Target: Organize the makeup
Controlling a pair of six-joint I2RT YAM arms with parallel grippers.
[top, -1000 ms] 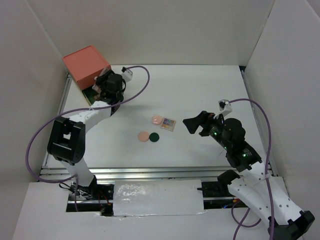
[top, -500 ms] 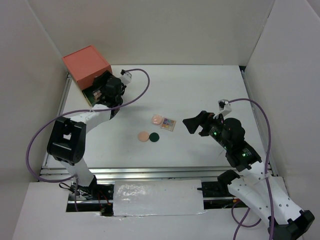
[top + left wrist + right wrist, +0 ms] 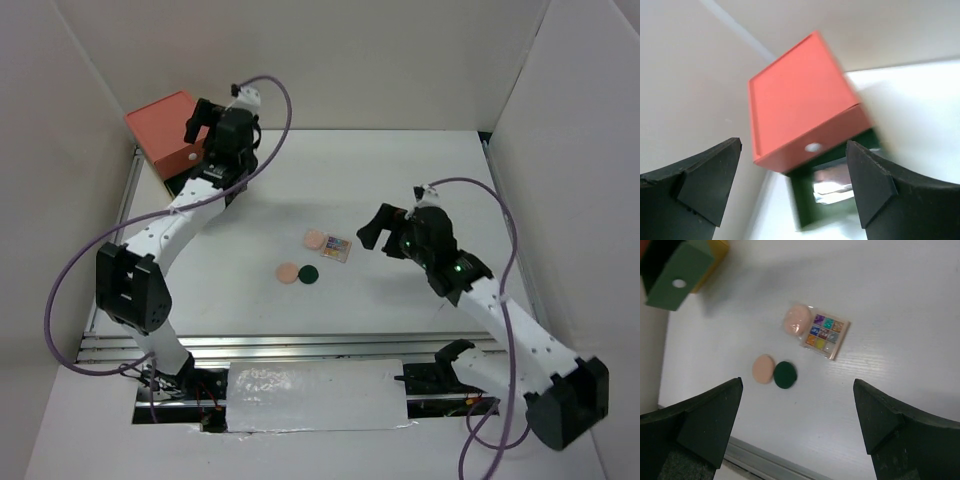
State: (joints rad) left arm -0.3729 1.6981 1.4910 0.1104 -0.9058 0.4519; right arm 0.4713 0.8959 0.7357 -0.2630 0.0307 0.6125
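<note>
Facing the red chest (image 3: 795, 105), left claw (image 3: 792, 172) wide open.

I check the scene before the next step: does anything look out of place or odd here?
Yes. The green drawer of the drawer chest stands pulled out, with something shiny inside. The pink disc lies against the multicolour palette. Nothing looks spilled or damaged.

White table (image 3: 400, 180), plain white panel walls (image 3: 350, 60) on three sides, metal rail (image 3: 330, 345) near edge.
</note>
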